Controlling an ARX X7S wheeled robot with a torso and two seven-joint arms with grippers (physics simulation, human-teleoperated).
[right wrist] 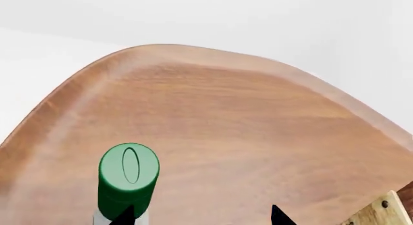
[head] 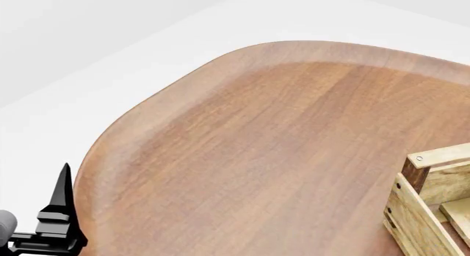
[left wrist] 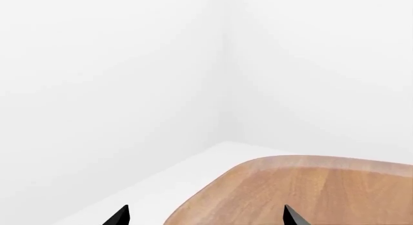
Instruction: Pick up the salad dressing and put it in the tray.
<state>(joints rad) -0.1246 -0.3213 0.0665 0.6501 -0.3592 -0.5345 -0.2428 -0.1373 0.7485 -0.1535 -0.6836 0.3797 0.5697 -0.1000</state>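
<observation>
The salad dressing (right wrist: 127, 179) shows only in the right wrist view: a round green cap over a sliver of pale body, standing upright on the wooden table (right wrist: 245, 138). My right gripper (right wrist: 201, 216) is open, its two black fingertips wide apart, one tip right against the bottle's neck, the bottle off to the side of the gap. A corner of the tray (head: 430, 201), light wood with a dark post, shows at the head view's right edge and in the right wrist view (right wrist: 382, 210). My left gripper (left wrist: 206, 216) is open and empty over the table's edge.
The rounded wooden table (head: 279, 146) stands on a white floor near white walls. One left fingertip (head: 63, 203) rises beside the table's left edge. The bottle and right gripper are out of the head view.
</observation>
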